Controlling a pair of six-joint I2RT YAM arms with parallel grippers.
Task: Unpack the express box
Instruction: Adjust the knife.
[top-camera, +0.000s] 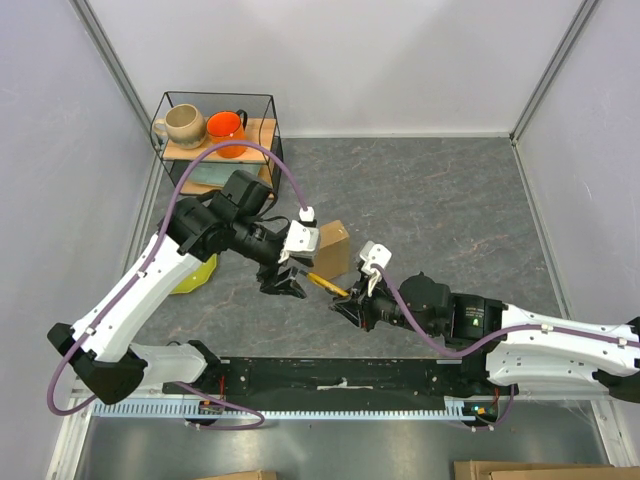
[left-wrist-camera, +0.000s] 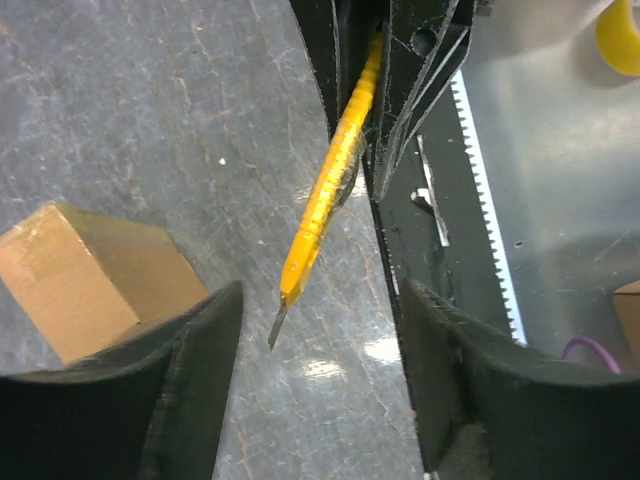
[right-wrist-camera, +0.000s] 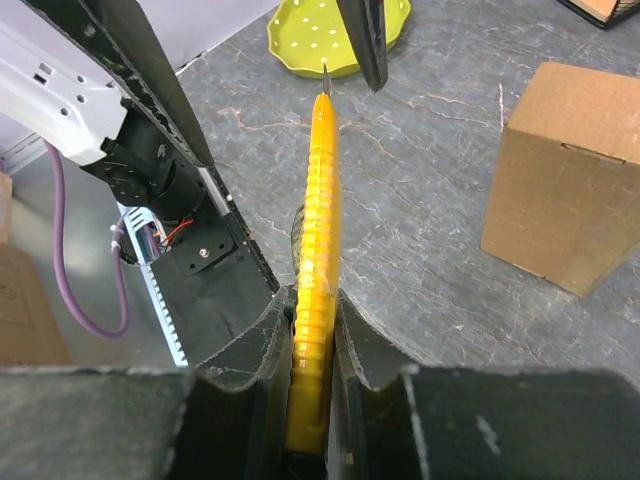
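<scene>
Express box: brown cardboard, closed. It stands on the grey table near the middle, just beyond both grippers and touched by neither.

Utility knife: yellow ribbed handle with a short blade showing at the tip. The blade end points toward the left arm.

Right gripper: jaws clamped on the rear of the knife handle.

Left gripper: jaws apart, one finger on either side of the blade tip. The wrist view shows no contact with either finger.

Green plate: at the table's left, well apart from the box.

Step in hand (judged): passing the knife across to the left arm, ahead of slitting the tape.

Handling notes:
- The left fingers should close on the ribbed handle behind the blade, never on the steel.
- The right grip should hold firm until the left is fully seated.
- The handle should sit square between the pads so it cannot pivot.
- The tip should stay off the cardboard until the box is braced.
- The tape seam cannot be made out in these views.
</scene>
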